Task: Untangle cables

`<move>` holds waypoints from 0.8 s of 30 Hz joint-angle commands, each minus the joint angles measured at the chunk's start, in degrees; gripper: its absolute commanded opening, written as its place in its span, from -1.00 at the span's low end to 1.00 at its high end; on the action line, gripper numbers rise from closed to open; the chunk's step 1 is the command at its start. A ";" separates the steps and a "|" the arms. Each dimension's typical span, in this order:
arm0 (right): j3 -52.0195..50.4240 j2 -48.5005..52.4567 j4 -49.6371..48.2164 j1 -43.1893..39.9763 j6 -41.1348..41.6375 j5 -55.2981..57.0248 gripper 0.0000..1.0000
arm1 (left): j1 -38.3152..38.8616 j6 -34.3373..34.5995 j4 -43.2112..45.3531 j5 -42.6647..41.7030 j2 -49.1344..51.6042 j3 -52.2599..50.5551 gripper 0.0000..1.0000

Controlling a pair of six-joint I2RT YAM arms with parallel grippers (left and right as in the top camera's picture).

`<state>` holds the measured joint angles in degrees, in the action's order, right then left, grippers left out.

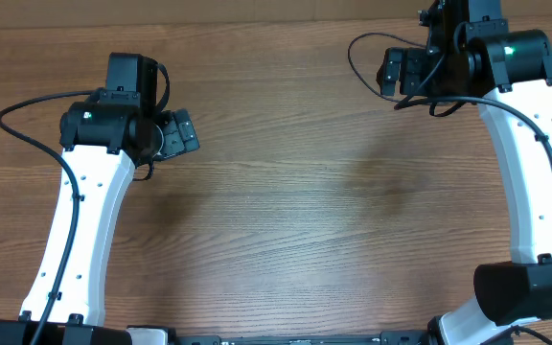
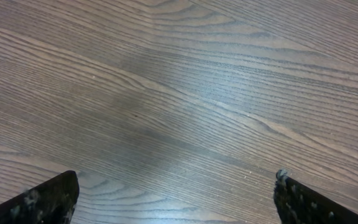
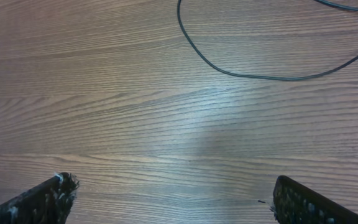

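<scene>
Overhead, the left gripper (image 1: 186, 134) is hovering over a bare stretch of the wooden table (image 1: 286, 201), its jaws spread wide with nothing between them. The right gripper (image 1: 389, 72) is reaching toward the far edge, equally wide and empty. A thin black cord (image 1: 351, 56) is looping on the wood just beside it. No knotted bundle is showing anywhere.

The left wrist view is showing only wood grain ahead of the left gripper (image 2: 176, 190), with no cord near it.

In the right wrist view, the right gripper (image 3: 174, 188) is looking at the thin black cord (image 3: 229, 71), which is curving across the table ahead, clear of both fingers. A second strand (image 3: 344, 5) is clipping the top corner. No plug is visible, so I cannot tell whether this is a loose cable or arm wiring.

The cord is likely light, limp and smooth-jacketed, so it will probably slide and drag rather than lift cleanly. The low point of the curve, nearest the fingers, looks like the best place to pinch, coming down flat to the wood.
</scene>
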<state>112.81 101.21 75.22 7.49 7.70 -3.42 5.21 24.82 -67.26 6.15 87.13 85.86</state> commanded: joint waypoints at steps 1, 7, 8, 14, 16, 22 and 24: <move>-0.04 0.07 -0.09 -0.09 0.37 0.81 1.00 | -0.20 -1.27 0.22 -0.22 -0.02 0.55 0.99; -0.04 0.07 -0.09 -0.09 0.39 0.81 1.00 | -0.22 -1.27 0.22 -0.22 -0.02 0.55 0.98; -0.04 0.07 -0.09 -0.11 0.39 0.81 1.00 | -0.20 -1.29 0.22 -0.22 -0.02 0.55 0.99; -0.04 0.07 -0.09 -0.09 0.39 0.81 1.00 | -0.22 -1.27 0.22 -0.22 -0.02 0.55 0.99; -0.04 0.07 -0.09 -0.09 0.39 0.81 1.00 | -0.22 -1.46 0.15 -0.04 -0.02 0.55 0.99; -0.04 0.07 -0.07 -0.09 0.39 0.81 1.00 | -0.20 -2.16 0.11 0.22 -0.02 0.55 0.99; -0.04 0.07 -0.09 -0.09 0.39 0.81 1.00 | -0.22 -2.47 -0.02 0.39 -0.28 0.55 0.99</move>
<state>112.79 101.21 75.22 7.49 7.75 -3.38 5.21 23.75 -67.31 6.17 87.13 85.86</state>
